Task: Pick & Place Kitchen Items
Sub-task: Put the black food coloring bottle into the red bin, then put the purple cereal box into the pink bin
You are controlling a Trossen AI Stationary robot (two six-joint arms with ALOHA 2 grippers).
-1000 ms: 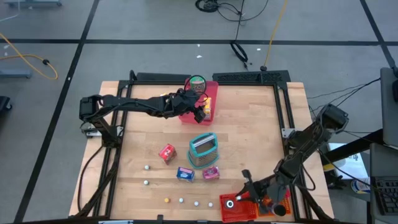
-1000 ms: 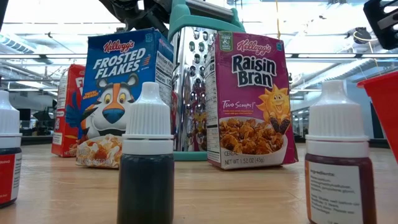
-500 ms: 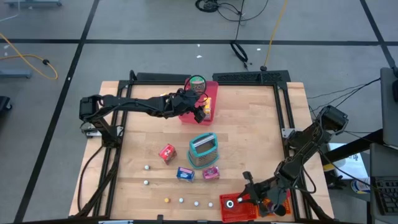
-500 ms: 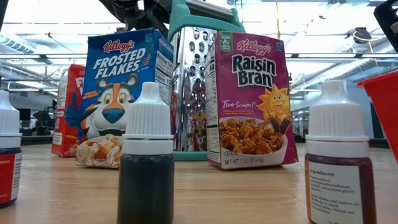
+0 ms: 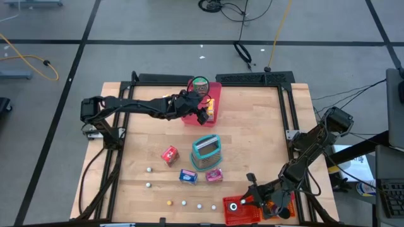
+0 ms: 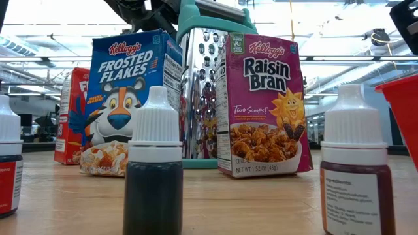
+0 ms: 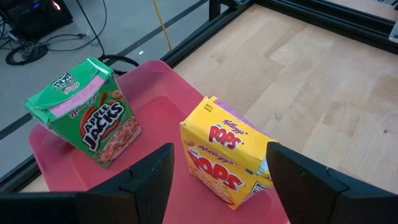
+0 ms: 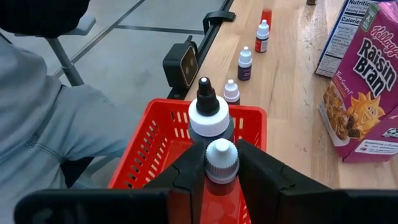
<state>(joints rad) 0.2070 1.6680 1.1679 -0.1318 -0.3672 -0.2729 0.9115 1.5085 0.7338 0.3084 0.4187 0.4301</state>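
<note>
My right gripper [image 8: 222, 177] hangs over the red basket [image 8: 146, 155] at the near right, shut on a small white-capped bottle [image 8: 222, 158]. A dark bottle with a white collar [image 8: 208, 118] stands in the basket just beyond it. My left gripper [image 7: 219, 186] is open over the pink tray [image 7: 158, 78] at the far middle. Its fingers stand on either side of the yellow Pops box [image 7: 224, 152] without clearly touching it. A green Apple Jacks box [image 7: 84, 112] lies tilted on the tray beside it. My right gripper pinches the small bottle just below its white cap [image 8: 222, 171] between the two fingers. The bottle stands upright with the cap above the fingers, over the basket's inside. The fingers hide its lower part, so I cannot tell whether its base rests on anything.
A steel grater [image 5: 206, 151] stands mid-table with a red box [image 5: 169, 154], a blue Frosted Flakes box [image 5: 187, 176] and a pink Raisin Bran box [image 5: 214, 175] around it. Several small bottles [image 5: 184, 203] stand along the near edge. A person's grey sleeve [image 8: 50, 130] shows beyond the basket.
</note>
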